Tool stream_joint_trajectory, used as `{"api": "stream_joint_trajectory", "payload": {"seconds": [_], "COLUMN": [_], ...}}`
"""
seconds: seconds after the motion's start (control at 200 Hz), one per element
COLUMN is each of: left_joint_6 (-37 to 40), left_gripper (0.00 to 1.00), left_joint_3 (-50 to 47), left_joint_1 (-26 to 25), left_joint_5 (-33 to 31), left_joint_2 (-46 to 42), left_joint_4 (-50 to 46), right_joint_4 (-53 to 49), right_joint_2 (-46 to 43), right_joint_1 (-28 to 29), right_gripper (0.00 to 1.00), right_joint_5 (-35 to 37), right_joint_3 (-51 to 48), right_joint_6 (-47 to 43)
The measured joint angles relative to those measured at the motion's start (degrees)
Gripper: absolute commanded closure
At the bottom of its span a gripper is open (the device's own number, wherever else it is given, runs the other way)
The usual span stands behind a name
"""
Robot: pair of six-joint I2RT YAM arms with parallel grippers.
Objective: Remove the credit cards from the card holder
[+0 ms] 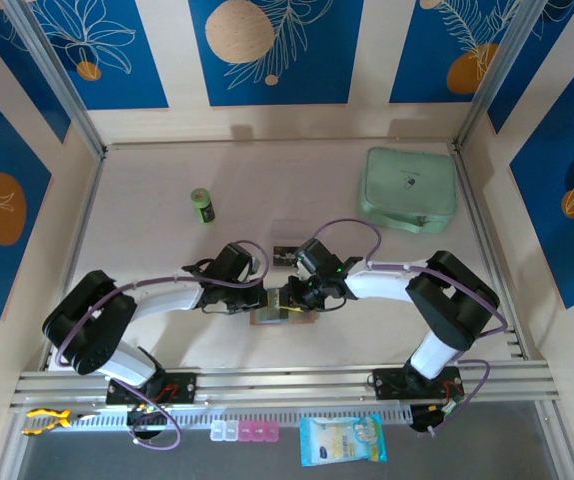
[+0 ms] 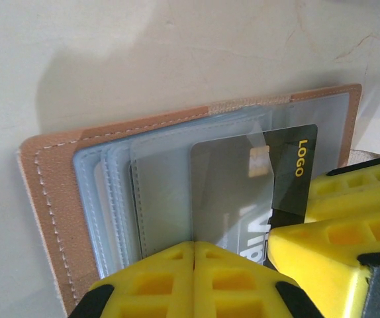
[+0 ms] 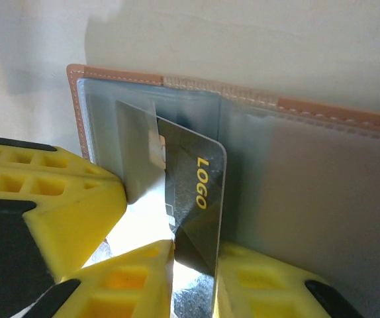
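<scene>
The tan card holder (image 2: 51, 192) (image 1: 267, 318) lies open on the table between both arms, its grey-blue clear pockets facing up. A dark credit card (image 2: 289, 172) printed "LOGO" sticks halfway out of one pocket. My left gripper (image 2: 193, 248) is shut, its fingers pressed together on a clear pocket sheet of the card holder (image 3: 322, 109). My right gripper (image 3: 195, 248) comes from the other side, with the free end of the dark card (image 3: 196, 192) between its fingers. Another dark card lies just behind the grippers.
A mint-green case (image 1: 410, 188) lies at the back right and a small green bottle (image 1: 202, 205) at the back left. A small clear tray (image 1: 289, 228) sits just behind the grippers. A blue packet (image 1: 342, 440) lies in front of the arm bases.
</scene>
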Motion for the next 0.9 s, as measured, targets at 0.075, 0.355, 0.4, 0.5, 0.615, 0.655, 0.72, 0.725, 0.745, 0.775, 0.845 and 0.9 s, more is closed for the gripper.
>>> {"api": "stream_joint_trajectory", "payload": {"seconds": [0.075, 0.355, 0.4, 0.5, 0.615, 0.655, 0.72, 0.725, 0.745, 0.775, 0.845, 0.9], "left_joint_6": [0.0, -0.02, -0.02, -0.02, -0.02, -0.02, -0.02, -0.02, -0.02, -0.02, -0.02, -0.04], "left_gripper": [0.98, 0.98, 0.98, 0.98, 0.98, 0.98, 0.98, 0.98, 0.98, 0.98, 0.98, 0.98], "left_joint_3": [-0.02, -0.26, -0.26, -0.28, -0.28, -0.28, -0.28, -0.28, -0.28, -0.28, -0.28, -0.28], "left_joint_1": [0.0, 0.0, 0.0, 0.0, 0.0, 0.0, 0.0, 0.0, 0.0, 0.0, 0.0, 0.0], "left_joint_5": [-0.02, -0.02, 0.0, 0.0, -0.02, -0.02, -0.02, -0.02, -0.02, -0.02, -0.02, -0.02], "left_joint_2": [0.0, 0.0, 0.0, 0.0, 0.0, 0.0, -0.02, -0.02, -0.02, -0.04, -0.04, -0.04], "left_joint_4": [0.02, 0.42, 0.44, 0.5, 0.5, 0.48, 0.48, 0.48, 0.48, 0.46, 0.48, 0.46], "right_joint_4": [0.35, -0.17, -0.28, -0.72, -1.99, -2.75, -4.0, -4.11, -4.66, -5.49, -7.21, -8.68], "right_joint_2": [-0.07, -1.53, -1.84, -2.34, -2.91, -3.26, -3.98, -4.04, -4.35, -4.83, -5.97, -6.64], "right_joint_1": [0.0, -0.04, -0.04, -0.04, -0.04, -0.07, -0.09, -0.09, -0.09, -0.11, -0.11, -0.09], "right_gripper": [0.82, 0.88, 0.88, 0.89, 0.89, 0.89, 0.89, 0.89, 0.89, 0.89, 0.89, 0.9], "right_joint_5": [-0.02, 0.24, 0.31, 0.59, 1.42, 1.86, 2.38, 2.47, 2.73, 3.15, 3.85, 4.48], "right_joint_3": [-0.33, -0.33, -0.33, -0.33, -0.28, -0.24, -0.13, -0.13, -0.07, 0.07, 0.5, 1.05], "right_joint_6": [0.17, -0.13, -0.13, -0.37, -1.03, -1.4, -1.88, -1.9, -2.19, -2.51, -3.34, -4.17]}}
